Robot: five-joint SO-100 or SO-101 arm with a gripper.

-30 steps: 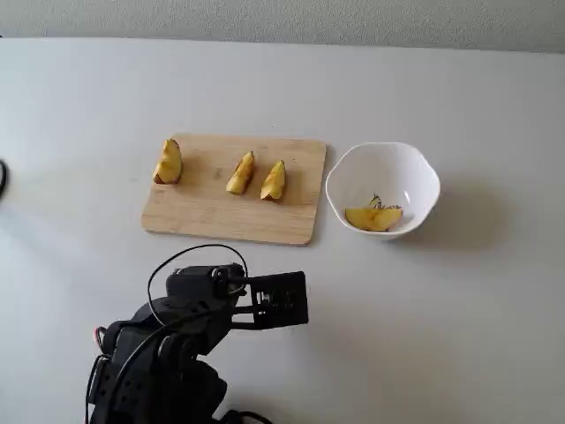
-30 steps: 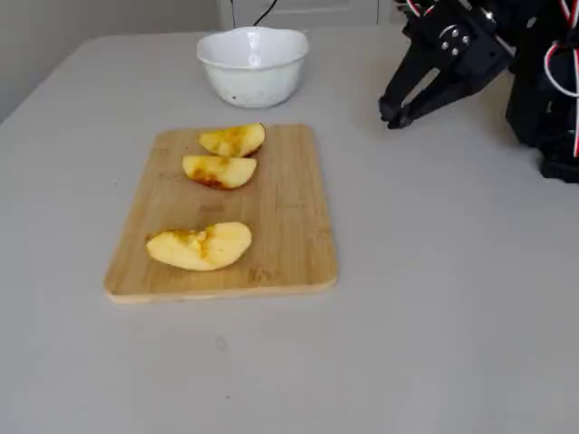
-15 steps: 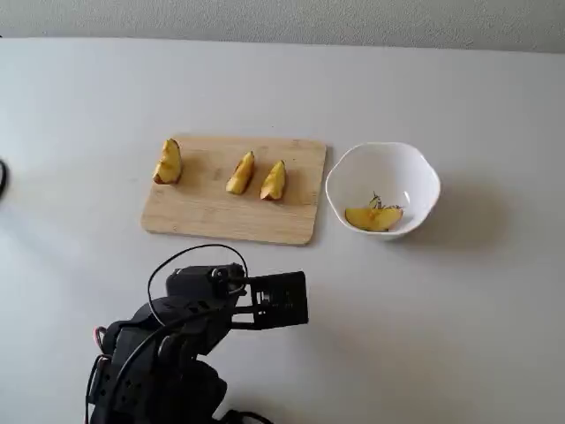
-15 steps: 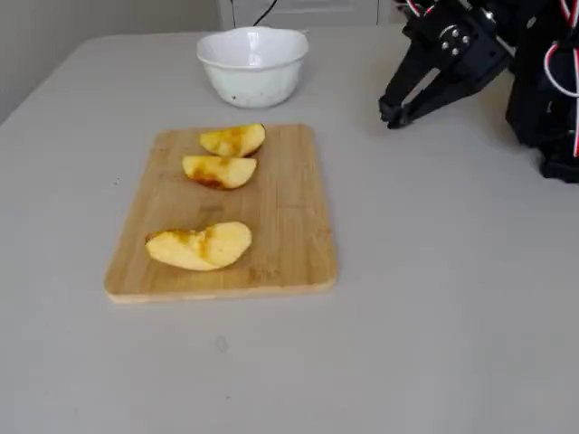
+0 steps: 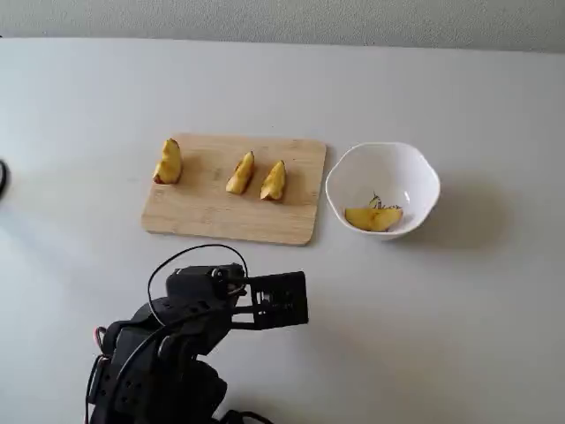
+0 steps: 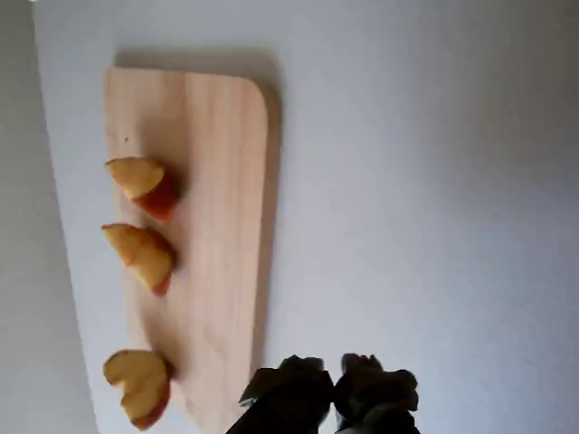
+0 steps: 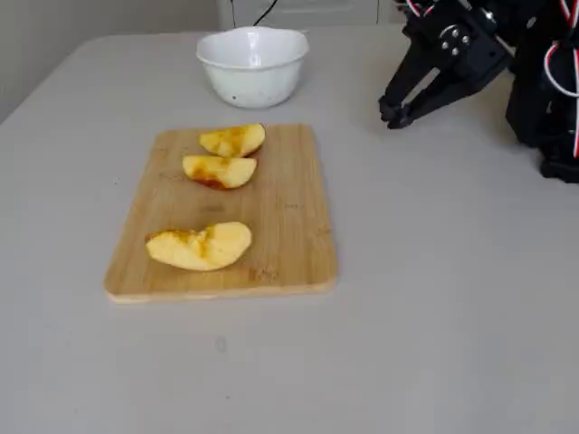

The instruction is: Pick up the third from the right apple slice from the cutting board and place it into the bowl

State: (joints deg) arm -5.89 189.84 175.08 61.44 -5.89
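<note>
A plain yellow apple slice (image 5: 372,217) lies inside the white wavy-rimmed bowl (image 5: 425,174), which stands just right of the wooden cutting board (image 5: 208,208) in a fixed view. Three wedges stay on the board: a chunkier one (image 5: 168,162) at the left and two slim ones (image 5: 240,172) (image 5: 274,180) near the middle. My gripper (image 7: 391,115) hangs over bare table beside the board, shut and empty. In the wrist view its tips (image 6: 331,384) sit at the bottom edge next to the board (image 6: 226,181). The bowl's wall hides the slice in the other fixed view.
The arm's base (image 5: 159,371) stands on the table in front of the board. Its body and cables fill the right rear corner in the other fixed view (image 7: 543,81). The grey tabletop (image 5: 459,336) stretches around board and bowl.
</note>
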